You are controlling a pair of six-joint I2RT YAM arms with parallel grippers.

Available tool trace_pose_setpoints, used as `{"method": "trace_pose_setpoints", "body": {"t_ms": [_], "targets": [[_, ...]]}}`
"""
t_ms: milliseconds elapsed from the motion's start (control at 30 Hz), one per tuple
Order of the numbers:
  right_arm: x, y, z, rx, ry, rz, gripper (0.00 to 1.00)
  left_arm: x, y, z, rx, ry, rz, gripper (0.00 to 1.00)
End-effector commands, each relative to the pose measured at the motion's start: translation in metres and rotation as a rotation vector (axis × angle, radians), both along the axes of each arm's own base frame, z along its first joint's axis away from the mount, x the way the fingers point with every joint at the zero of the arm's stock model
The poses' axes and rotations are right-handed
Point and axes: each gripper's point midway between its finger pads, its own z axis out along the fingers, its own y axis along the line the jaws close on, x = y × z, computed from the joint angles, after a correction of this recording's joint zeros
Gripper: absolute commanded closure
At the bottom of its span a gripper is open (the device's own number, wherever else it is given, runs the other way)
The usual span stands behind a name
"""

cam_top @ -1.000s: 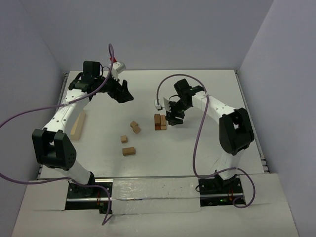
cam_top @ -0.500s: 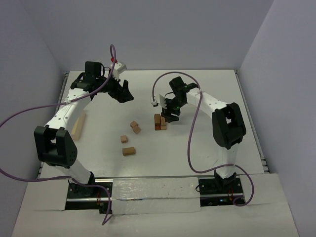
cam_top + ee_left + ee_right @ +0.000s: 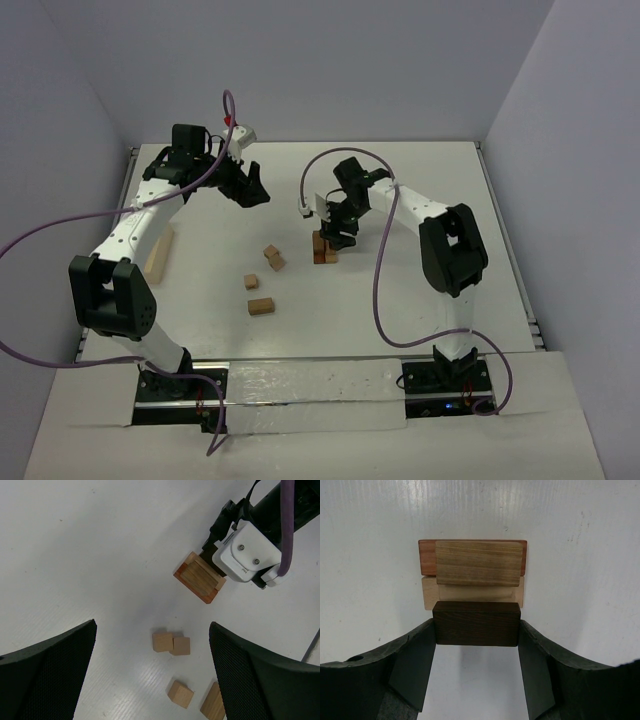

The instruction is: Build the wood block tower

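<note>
The tower (image 3: pixel 479 562) is a low stack: a reddish-brown brick and a pale brick side by side, with an olive-tan brick across them. My right gripper (image 3: pixel 476 630) is shut on a dark brown wood block (image 3: pixel 476 623), held level at the stack's near edge, over the pale brick; whether it touches, I cannot tell. In the top view the right gripper (image 3: pixel 336 236) hangs over the tower (image 3: pixel 320 250). My left gripper (image 3: pixel 245 185) is open and empty, high at the back left. Loose tan wood blocks (image 3: pixel 272 257) lie left of the tower.
Two more tan blocks (image 3: pixel 251 282) (image 3: pixel 261 307) lie nearer the arm bases. A long pale wooden piece (image 3: pixel 158 253) lies by the left arm. The left wrist view looks down on the tower (image 3: pixel 197 577) and loose blocks (image 3: pixel 171 644).
My right gripper has carried the dark block left and slightly back, up to the tower. The left arm has hardly moved.
</note>
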Motion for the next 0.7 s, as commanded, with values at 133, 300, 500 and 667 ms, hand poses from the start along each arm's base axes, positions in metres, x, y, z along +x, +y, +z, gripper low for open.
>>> {"method": "trace_pose_setpoints", "body": {"t_ms": [133, 300, 500, 667], "targets": [[0.0083, 0.0131, 0.0118, 0.01, -0.035, 0.003, 0.78, 0.0094, -0.0044, 0.023, -0.017, -0.085, 0.002, 0.01], [0.0077, 0.0138, 0.0095, 0.009, -0.029, -0.001, 0.76, 0.0098, -0.0038, 0.024, -0.015, -0.091, 0.005, 0.01], [0.0071, 0.0167, 0.0084, 0.009, -0.023, -0.006, 0.71, 0.0113, -0.0031, 0.0238, -0.01, -0.094, 0.009, 0.01], [0.0072, 0.0178, 0.0066, 0.004, -0.022, -0.003, 0.7, 0.0125, -0.0029, 0.0243, -0.007, -0.096, 0.01, 0.01]]}}
